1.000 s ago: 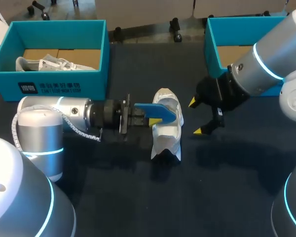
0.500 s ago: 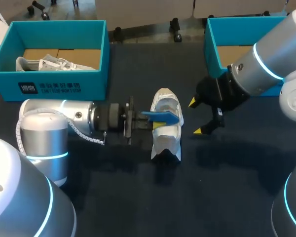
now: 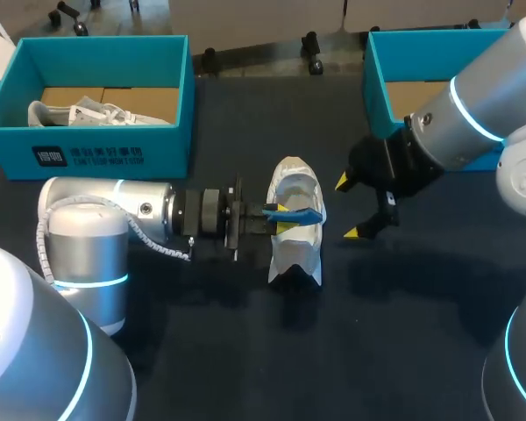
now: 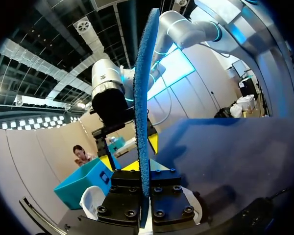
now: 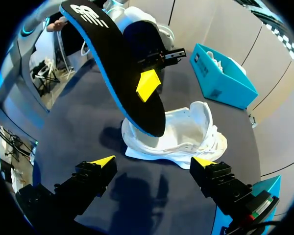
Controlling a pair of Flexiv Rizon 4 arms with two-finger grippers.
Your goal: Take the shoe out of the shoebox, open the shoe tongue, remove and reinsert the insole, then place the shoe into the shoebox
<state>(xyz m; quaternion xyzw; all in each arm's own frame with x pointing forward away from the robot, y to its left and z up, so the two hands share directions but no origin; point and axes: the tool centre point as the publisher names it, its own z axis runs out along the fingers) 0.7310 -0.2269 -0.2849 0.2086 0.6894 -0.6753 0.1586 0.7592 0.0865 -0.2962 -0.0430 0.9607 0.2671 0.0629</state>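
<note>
The dark table (image 3: pixel 245 351) fills the head view, matte and nearly black, with soft shadows lying under the arms and the shoe.

The left arm (image 3: pixel 114 210) comes in from 8 o'clock and lies level across the table towards the centre. The right arm (image 3: pixel 473 114) comes in from 2 o'clock and slopes down towards the middle.

Two teal shoeboxes stand open at the far edge. The left shoebox (image 3: pixel 96 149) is at 10 o'clock with a second white shoe (image 3: pixel 88 112) lying on its cardboard floor. The right shoebox (image 3: pixel 381 79) is at 2 o'clock, partly hidden behind the right arm.

The white shoe (image 3: pixel 295 250) sits on the table at the centre, outside both boxes, its length running from 12 to 6 o'clock and its opening spread wide.

The insole (image 3: pixel 298 214), blue with a black face, stands on edge over the shoe's opening. Its far end dips to the opening; whether it touches the shoe cannot be told.

The left gripper (image 3: pixel 285 217), at 9 o'clock of the shoe, is clamped on the insole, a yellow tip pressed to each face. The right gripper (image 3: pixel 351 207) hangs at 3 o'clock of the shoe, apart from it, fingers spread wide and holding nothing.
</note>
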